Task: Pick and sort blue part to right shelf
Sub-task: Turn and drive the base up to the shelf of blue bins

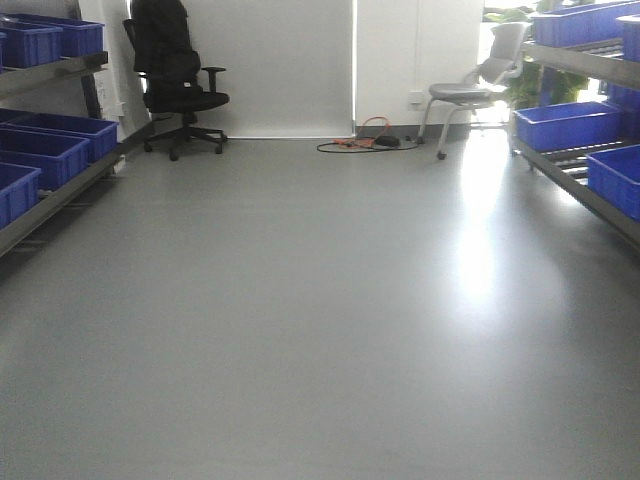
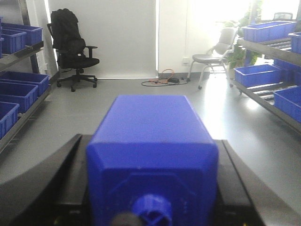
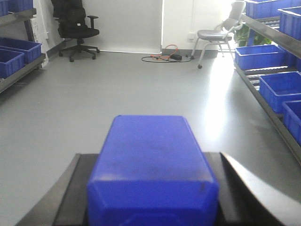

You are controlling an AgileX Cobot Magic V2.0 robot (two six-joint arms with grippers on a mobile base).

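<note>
A blue part (image 2: 151,127) is pinched between the dark fingers of the left end effector (image 2: 150,155), its nub turned back toward the wrist camera. A second blue part (image 3: 153,160) is clamped the same way in the right end effector (image 3: 150,157). Both are carried above the bare grey floor (image 1: 300,300), well apart from the right shelf (image 1: 570,185), whose sloping steel rails and blue bins (image 1: 565,125) are seen along the right of the room.

The carrying step is judged to be under way, with the placing not yet done. Several risks are seen. The smooth plastic sides could slip from the fingers if the base is jolted or turned sharply. A similar shelf (image 1: 50,195) with bins stands on the left, so the parts could be sorted to the wrong side. A front rail could be struck by a held part if the arm is brought in too low. The cables (image 1: 365,143) by the far wall could snag the base if it is driven that far.
</note>
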